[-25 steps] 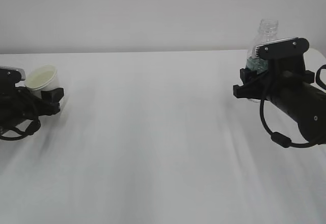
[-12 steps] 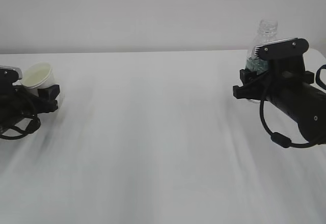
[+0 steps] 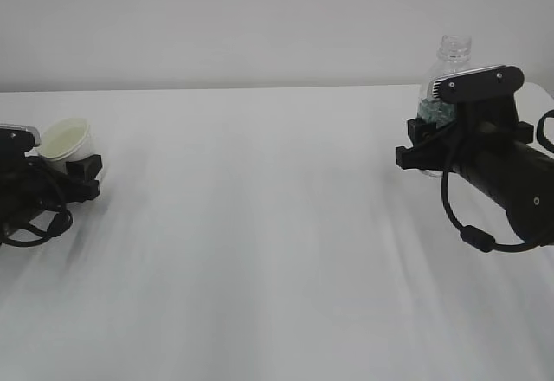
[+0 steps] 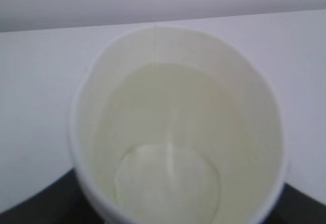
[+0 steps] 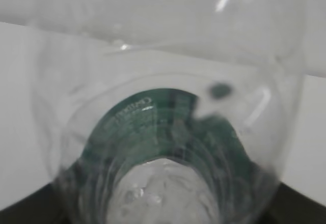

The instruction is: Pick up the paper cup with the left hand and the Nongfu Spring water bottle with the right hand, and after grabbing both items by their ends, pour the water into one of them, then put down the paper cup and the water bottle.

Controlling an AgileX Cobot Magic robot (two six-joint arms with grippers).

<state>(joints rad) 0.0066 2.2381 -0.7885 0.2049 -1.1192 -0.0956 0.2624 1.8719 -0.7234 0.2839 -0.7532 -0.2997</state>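
At the bench's (image 3: 277,225) left edge, the left tool (image 3: 74,176), arm cut off, grips the paper cup (image 3: 67,143), its lower wall hidden. Near the far right corner, the right tool (image 3: 437,134) clamps the Nongfu Spring water bottle (image 3: 448,69), label mostly hidden.

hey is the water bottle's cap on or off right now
Off. The Nongfu Spring water bottle stands upright in the right hand, and its clear neck ends in an open mouth with no cap.
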